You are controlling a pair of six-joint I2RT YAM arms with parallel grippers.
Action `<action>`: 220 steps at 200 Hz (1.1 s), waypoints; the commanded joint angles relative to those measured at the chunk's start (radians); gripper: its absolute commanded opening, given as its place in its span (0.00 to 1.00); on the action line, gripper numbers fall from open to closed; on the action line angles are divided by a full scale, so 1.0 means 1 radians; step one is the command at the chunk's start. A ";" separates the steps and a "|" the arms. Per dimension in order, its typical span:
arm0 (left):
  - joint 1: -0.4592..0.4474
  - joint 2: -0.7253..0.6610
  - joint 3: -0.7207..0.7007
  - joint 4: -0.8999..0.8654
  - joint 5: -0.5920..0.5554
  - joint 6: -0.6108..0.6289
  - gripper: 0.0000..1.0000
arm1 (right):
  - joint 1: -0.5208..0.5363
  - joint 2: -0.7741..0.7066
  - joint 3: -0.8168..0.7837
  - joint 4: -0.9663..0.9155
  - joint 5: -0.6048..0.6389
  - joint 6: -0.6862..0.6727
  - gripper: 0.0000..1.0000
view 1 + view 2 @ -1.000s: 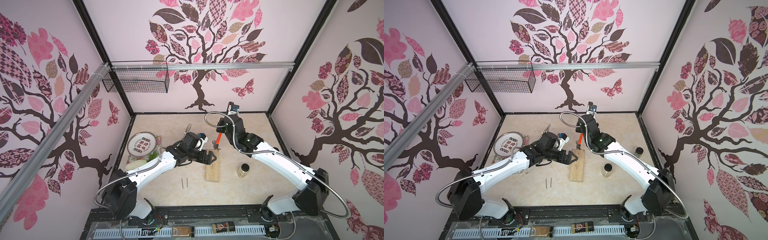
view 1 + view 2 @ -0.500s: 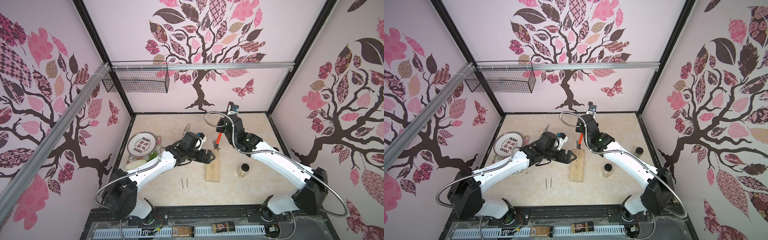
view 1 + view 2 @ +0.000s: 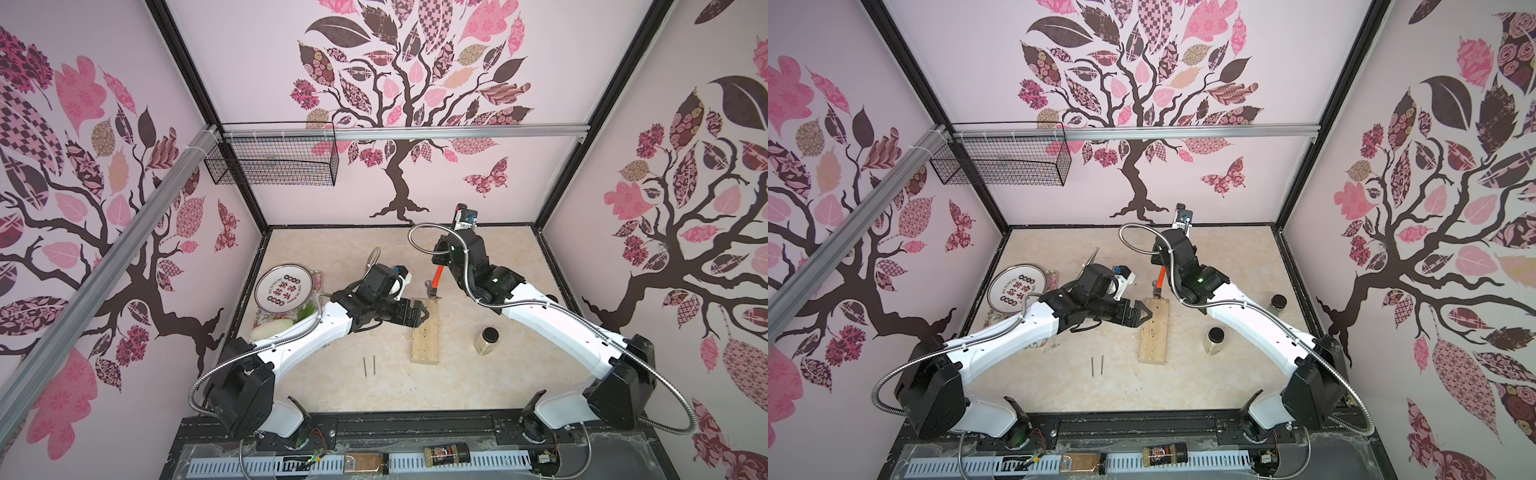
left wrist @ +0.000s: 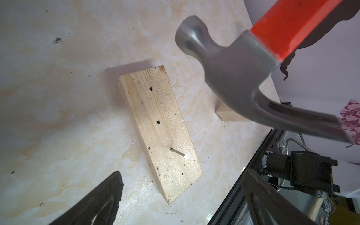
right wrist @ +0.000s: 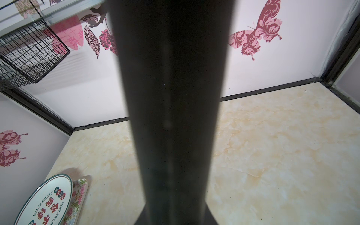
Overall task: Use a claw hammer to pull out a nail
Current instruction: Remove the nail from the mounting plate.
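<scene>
Reading across the desk (image 3: 332,395) from the left, the left end effector (image 3: 420,312) hangs with its jaws spread wide and nothing between them. It is just beside the left edge of the wooden block (image 3: 425,340) at the far end, fingertips aimed across the wood. The block lies flat, its long axis running from near to far. The nail (image 4: 178,153) shows clearly only in the left wrist view: it stands out of the block's top face, shank and head exposed, leaning a little, roughly in line with two empty holes. How far along the block it sits I cannot fix from the top views. Over the block's far end, in both top views, the claw hammer (image 3: 435,279) hangs head-down in the air. Its orange neck slopes up to the right end effector (image 3: 442,258), which is closed on the black handle. The steel head (image 4: 233,78) is clear of the wood, the claw apart from the nail. The nail stands closer to the block's near end than the claw does, so the right arm must lower the fork around the shank, while the left is nearer the block to steady it.
</scene>
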 commanded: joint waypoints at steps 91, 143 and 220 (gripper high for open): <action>0.006 0.018 -0.001 0.011 0.000 0.016 0.98 | 0.006 -0.009 0.057 0.098 0.007 -0.002 0.06; 0.006 0.021 0.000 0.011 0.001 0.021 0.98 | 0.007 -0.009 0.053 0.101 0.006 -0.004 0.06; 0.006 0.015 0.014 0.002 0.014 0.038 0.98 | 0.006 -0.008 0.039 0.119 0.005 -0.015 0.05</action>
